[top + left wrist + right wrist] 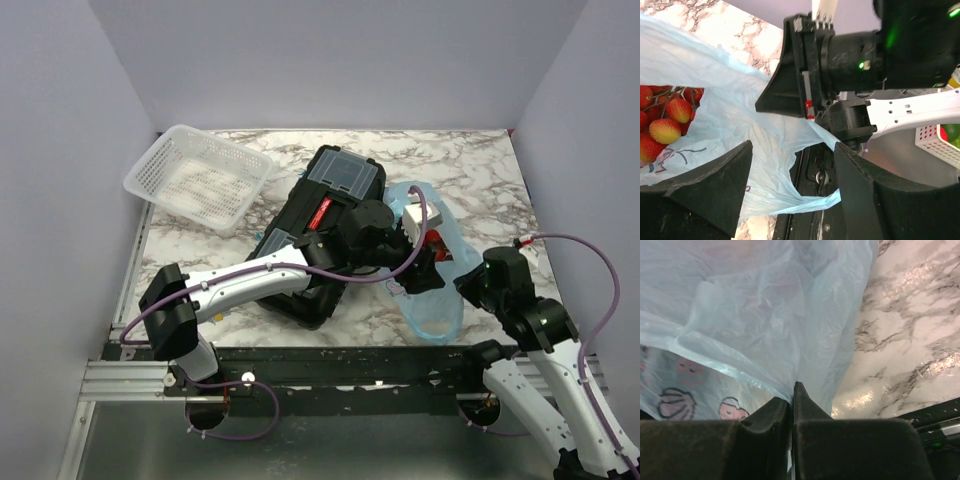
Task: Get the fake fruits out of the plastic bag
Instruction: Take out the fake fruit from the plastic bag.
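Tabletop: plastic bag laid right of toolbox. Bag film pinched tight in right claw; left claw held wide at mouth. Fake fruits bunched inside, not yet pulled out. Next, probably: mouth spread, fruit grabbed.

The table has a white marble-look top with grey veins and fills the middle of the top view. Three things lie on it. A white mesh basket sits at the upper left, one corner reaching past the table's left edge. A black toolbox lies skewed at the centre, its clear-lidded end toward the upper right. The light-blue, crinkled plastic bag lies just right of the toolbox and reaches down to the table's lower edge.
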Motion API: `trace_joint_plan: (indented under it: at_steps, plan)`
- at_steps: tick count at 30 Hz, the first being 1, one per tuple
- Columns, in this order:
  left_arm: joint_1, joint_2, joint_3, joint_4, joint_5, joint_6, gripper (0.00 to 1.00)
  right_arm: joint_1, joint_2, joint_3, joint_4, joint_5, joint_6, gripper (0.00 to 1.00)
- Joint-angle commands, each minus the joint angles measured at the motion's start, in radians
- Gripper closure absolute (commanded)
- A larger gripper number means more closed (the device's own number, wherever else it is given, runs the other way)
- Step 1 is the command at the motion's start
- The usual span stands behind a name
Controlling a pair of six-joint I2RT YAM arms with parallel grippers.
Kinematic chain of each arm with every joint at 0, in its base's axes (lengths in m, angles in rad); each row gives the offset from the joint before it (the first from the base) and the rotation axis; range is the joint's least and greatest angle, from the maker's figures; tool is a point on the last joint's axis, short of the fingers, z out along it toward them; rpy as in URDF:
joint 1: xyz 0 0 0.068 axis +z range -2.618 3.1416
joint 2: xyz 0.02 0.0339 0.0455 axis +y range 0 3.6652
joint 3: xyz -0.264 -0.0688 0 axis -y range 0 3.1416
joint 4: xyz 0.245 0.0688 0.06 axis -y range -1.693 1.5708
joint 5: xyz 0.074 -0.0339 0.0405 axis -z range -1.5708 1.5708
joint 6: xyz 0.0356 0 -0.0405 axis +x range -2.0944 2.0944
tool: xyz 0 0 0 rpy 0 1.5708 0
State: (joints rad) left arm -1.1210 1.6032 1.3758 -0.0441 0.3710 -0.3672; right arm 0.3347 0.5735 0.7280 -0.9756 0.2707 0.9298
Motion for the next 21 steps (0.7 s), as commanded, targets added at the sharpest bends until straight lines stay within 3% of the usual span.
trace_joint_plan:
  at_steps: [1, 4, 8, 11, 16, 21]
  plan:
    - [-0.022, -0.014, -0.047, 0.046, -0.013, 0.050, 0.35, 0.001, -0.043, 0.041, -0.007, 0.097, 0.023, 0.98]
    - [-0.029, -0.012, -0.080, 0.073, -0.063, 0.075, 0.36, 0.001, -0.046, 0.038, 0.004, 0.089, 0.007, 0.99]
    - [-0.051, 0.034, -0.084, 0.103, -0.153, 0.121, 0.47, 0.001, -0.026, 0.028, 0.000, 0.082, 0.007, 0.99]
    - [-0.063, 0.077, -0.092, 0.152, -0.253, 0.163, 0.49, 0.001, -0.036, 0.027, 0.006, 0.081, 0.004, 0.99]
    - [-0.064, 0.194, 0.006, 0.110, -0.445, 0.171, 0.64, 0.001, -0.043, 0.016, 0.032, 0.038, -0.033, 0.99]
    - [-0.059, 0.258, 0.030, 0.128, -0.473, 0.169, 0.69, 0.000, -0.020, 0.020, 0.006, 0.029, -0.027, 0.99]
